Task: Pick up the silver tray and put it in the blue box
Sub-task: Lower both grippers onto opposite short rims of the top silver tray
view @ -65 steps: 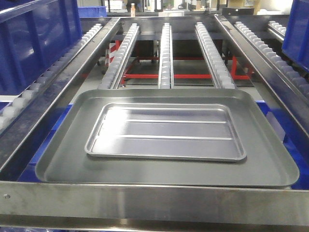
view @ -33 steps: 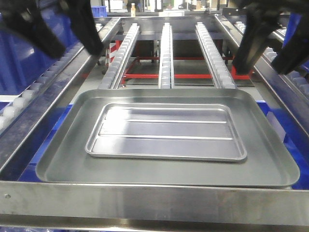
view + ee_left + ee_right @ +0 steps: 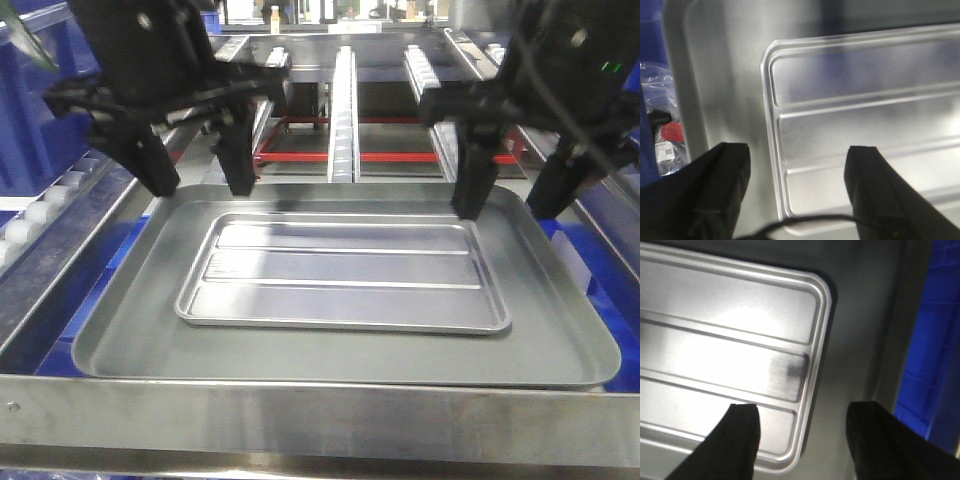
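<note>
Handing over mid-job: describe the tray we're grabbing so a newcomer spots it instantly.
At the near end of the roller rails lies a big dull grey tray. Resting inside it is the silver tray: smaller, shinier, with two long raised ridges across its floor.

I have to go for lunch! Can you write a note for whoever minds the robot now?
Left pincer: open, hanging over the left short rim of the shiny ridged silver metal tray, not gripping.
Right pincer: open, over the tray's right short rim, not gripping.
The silver tray lies flat inside the larger dull grey tray. A bright blue plastic crate shows below, at the right.
Done: both pincers lined up.
Left: grip, lift, put the silver tray in the blue crate.
</note>
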{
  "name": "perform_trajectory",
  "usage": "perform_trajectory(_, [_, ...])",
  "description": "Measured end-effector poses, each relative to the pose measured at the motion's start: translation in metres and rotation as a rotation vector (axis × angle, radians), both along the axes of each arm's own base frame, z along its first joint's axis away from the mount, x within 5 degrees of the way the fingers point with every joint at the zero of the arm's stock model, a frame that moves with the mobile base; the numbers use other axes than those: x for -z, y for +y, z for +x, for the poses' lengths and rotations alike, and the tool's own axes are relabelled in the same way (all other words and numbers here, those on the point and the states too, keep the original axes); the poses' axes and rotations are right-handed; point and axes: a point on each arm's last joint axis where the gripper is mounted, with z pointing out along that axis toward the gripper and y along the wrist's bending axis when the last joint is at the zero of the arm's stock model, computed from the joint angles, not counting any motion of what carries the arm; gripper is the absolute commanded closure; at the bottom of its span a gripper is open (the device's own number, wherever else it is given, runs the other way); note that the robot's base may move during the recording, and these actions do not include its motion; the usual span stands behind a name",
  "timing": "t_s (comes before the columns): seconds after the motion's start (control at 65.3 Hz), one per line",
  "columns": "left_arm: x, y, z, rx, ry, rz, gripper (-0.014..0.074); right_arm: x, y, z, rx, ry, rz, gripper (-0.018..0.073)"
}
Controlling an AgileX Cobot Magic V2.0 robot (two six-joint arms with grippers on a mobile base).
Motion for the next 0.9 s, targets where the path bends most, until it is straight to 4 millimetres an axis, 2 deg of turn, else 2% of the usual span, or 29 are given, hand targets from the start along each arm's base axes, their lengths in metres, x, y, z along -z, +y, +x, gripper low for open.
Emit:
perform_trajectory(0.337, [0.037, -0.006, 0.01, -0.019, 0.073, 0.059, 0.0272, 0.029, 0.005, 0.013, -0.001, 0.03, -0.015, 0.0072])
perform_trajectory(0.597, [0.056, -0.008, 0.016, -0.015, 0.096, 0.094, 0.0272, 0.049, 0.002, 0.021, 0.013, 0.071, -0.033, 0.0072])
perform_trajectory(0.719, [0.058, -0.008, 0.019, -0.023, 0.097, 0.092, 0.0272, 0.049, 0.0, 0.024, 0.025, 0.067, -0.03, 0.0074])
perform_trajectory(0.811, [0.057, -0.008, 0.019, -0.024, 0.095, 0.091, 0.0272, 0.048, 0.0, 0.024, 0.025, 0.063, -0.029, 0.0125])
perform_trajectory(0.903, [0.058, -0.008, 0.019, -0.024, 0.096, 0.091, 0.029, 0.049, 0.0, 0.025, 0.025, 0.058, -0.027, 0.0257])
